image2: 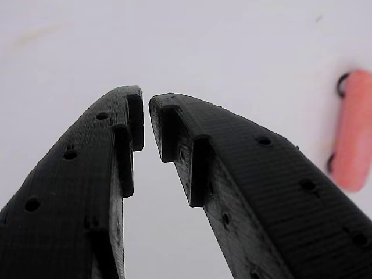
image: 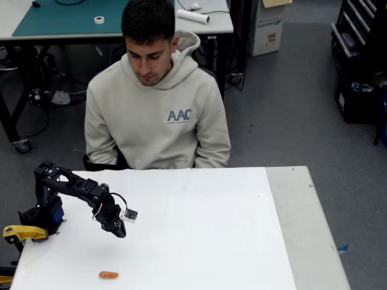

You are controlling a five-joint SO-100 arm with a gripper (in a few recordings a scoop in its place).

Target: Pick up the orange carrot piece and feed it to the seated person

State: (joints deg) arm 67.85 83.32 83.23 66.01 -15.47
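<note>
The orange carrot piece (image: pixel 109 275) lies on the white table (image: pixel 217 241) near its front edge, left of centre. The black gripper (image: pixel 119 231) hangs tilted down above the table, behind the carrot and a little to its right, apart from it. In the wrist view the gripper (image2: pixel 145 113) has its fingertips almost touching with nothing between them, and the carrot piece (image2: pixel 351 131) lies off to the right of the right finger (image2: pixel 244 174). The seated person (image: pixel 157 109) in a beige hoodie sits behind the table's far edge, looking down.
The arm's base (image: pixel 36 220) stands at the table's left edge. A bare grey strip (image: pixel 302 229) runs along the table's right side. Behind the person stands a workbench (image: pixel 72 18) with a green mat, and shelving (image: pixel 360 54) is at the far right.
</note>
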